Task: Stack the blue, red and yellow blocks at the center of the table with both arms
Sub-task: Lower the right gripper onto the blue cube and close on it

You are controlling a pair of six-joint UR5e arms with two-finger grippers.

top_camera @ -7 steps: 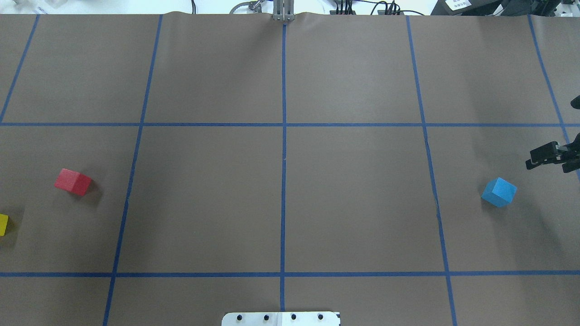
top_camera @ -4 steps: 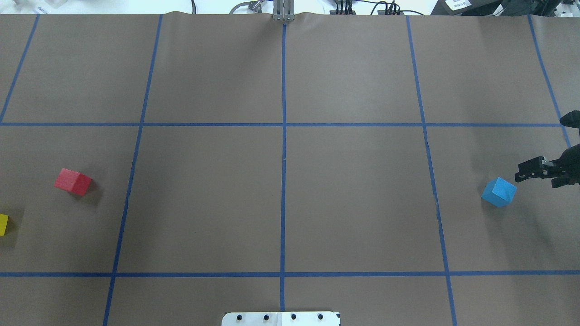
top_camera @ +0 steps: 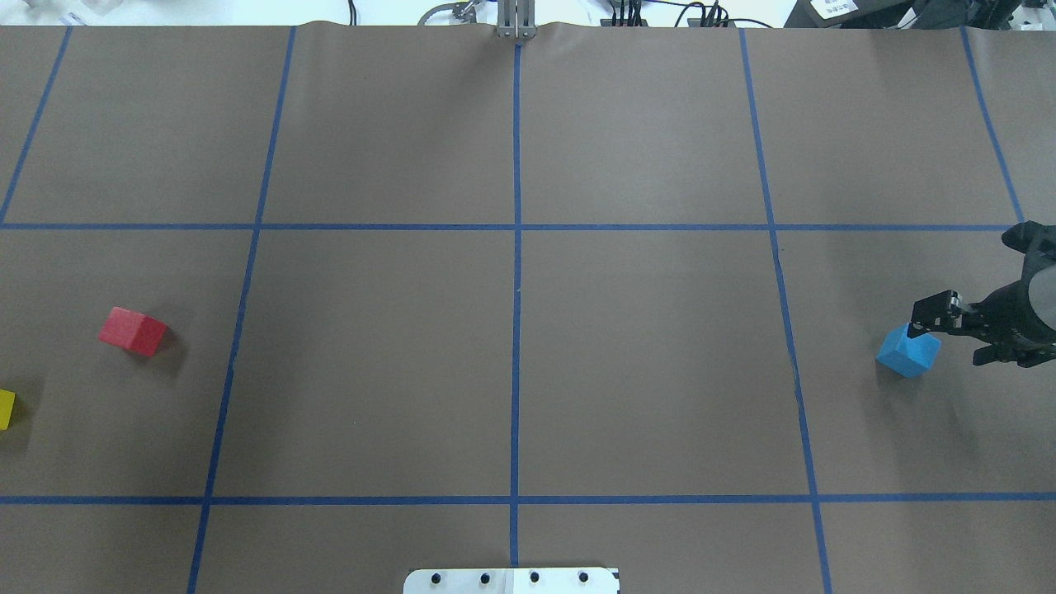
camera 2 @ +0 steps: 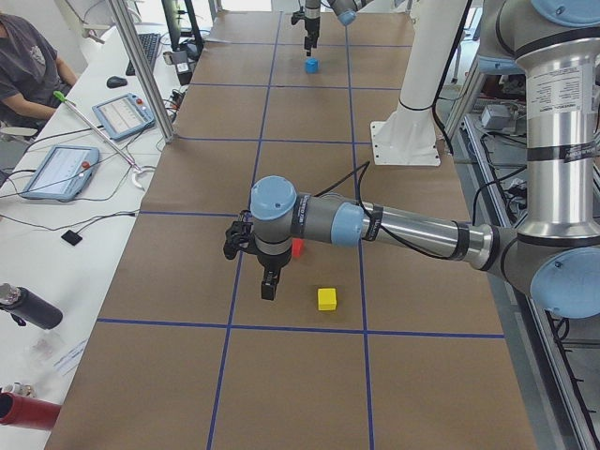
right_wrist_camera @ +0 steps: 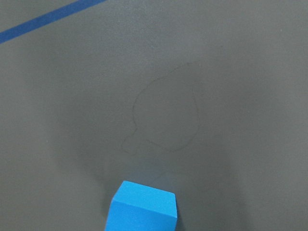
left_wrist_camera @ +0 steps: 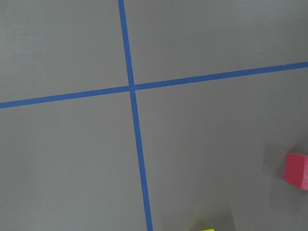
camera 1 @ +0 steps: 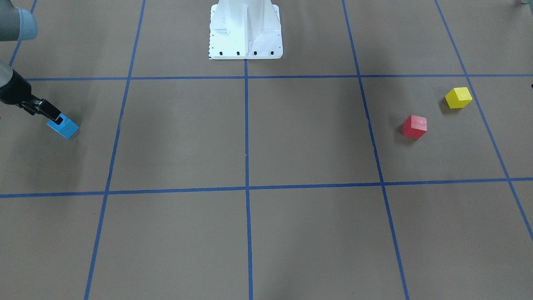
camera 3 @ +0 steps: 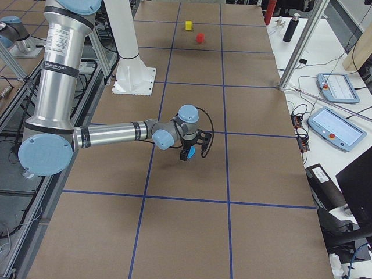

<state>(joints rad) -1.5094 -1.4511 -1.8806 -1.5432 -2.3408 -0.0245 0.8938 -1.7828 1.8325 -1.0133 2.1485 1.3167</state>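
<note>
One blue block [top_camera: 907,355], one red block [top_camera: 132,331], one yellow block [camera 1: 458,97], one white robot base [camera 1: 245,29].

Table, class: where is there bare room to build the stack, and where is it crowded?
Bare: the middle squares either side of the central tape line, between red block and blue block. Crowded: the left end, with red and yellow block, and the right end, where the right hand hangs over blue.

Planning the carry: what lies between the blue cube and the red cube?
Between the blue cube and the red cube, only bare brown paper tabletop crossed by blue tape lines; the overhead view shows it.
</note>
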